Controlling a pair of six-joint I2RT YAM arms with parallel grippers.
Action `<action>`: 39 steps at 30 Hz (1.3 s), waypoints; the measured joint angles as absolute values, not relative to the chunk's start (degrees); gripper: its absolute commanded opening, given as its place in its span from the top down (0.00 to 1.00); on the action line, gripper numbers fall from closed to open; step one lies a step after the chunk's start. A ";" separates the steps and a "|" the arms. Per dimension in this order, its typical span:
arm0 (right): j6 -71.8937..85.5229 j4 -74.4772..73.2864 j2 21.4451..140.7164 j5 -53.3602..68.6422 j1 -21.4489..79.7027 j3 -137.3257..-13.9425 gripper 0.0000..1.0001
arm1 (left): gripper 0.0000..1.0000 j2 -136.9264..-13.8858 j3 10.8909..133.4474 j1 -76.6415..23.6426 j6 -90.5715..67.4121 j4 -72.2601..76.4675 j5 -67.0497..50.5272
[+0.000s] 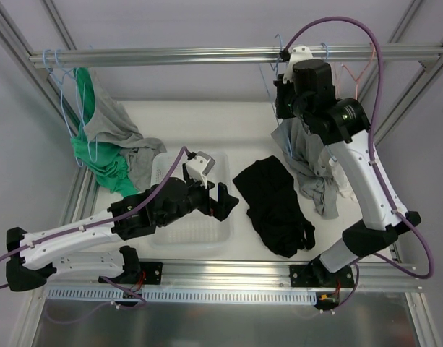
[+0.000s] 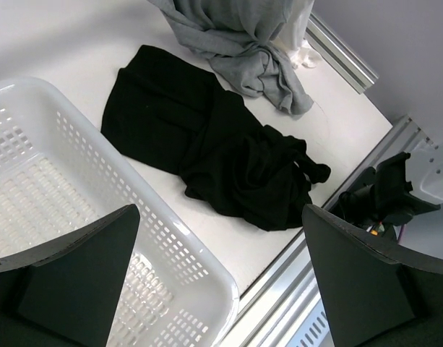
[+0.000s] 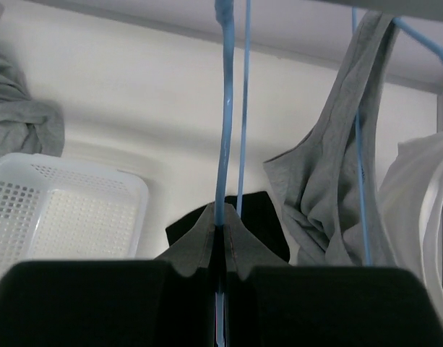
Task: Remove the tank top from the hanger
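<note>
A black tank top (image 1: 275,206) lies crumpled on the white table, off any hanger; it also shows in the left wrist view (image 2: 221,144). My right gripper (image 1: 282,97) is up by the rail, shut on a thin blue hanger wire (image 3: 224,108), which runs between its closed jaws (image 3: 221,238). Just right of it, a grey tank top (image 3: 329,181) hangs by a strap from another blue hanger and drapes to the table (image 1: 311,170). My left gripper (image 1: 212,184) is open and empty above the right edge of the basket (image 2: 221,275).
A white perforated basket (image 1: 199,231) sits left of the black top (image 2: 76,181). Green and grey clothes (image 1: 98,144) hang on hangers at the far left. A metal rail (image 1: 207,55) spans the back. A white garment (image 3: 423,210) hangs at the far right.
</note>
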State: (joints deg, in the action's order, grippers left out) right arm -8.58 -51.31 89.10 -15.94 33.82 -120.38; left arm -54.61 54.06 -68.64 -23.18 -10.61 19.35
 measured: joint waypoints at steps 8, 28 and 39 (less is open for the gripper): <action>-7.09 -46.57 88.42 -14.59 33.10 -111.48 1.00 | 0.01 -53.76 52.56 -68.64 -23.24 -10.70 18.02; -4.14 -53.74 43.70 -12.75 33.36 -90.35 0.01 | 0.01 -98.54 74.83 -68.64 -20.14 -8.16 11.86; -4.99 -63.79 34.39 -12.51 33.36 -88.82 0.01 | 0.01 -120.75 83.70 -68.66 -20.27 -6.50 8.49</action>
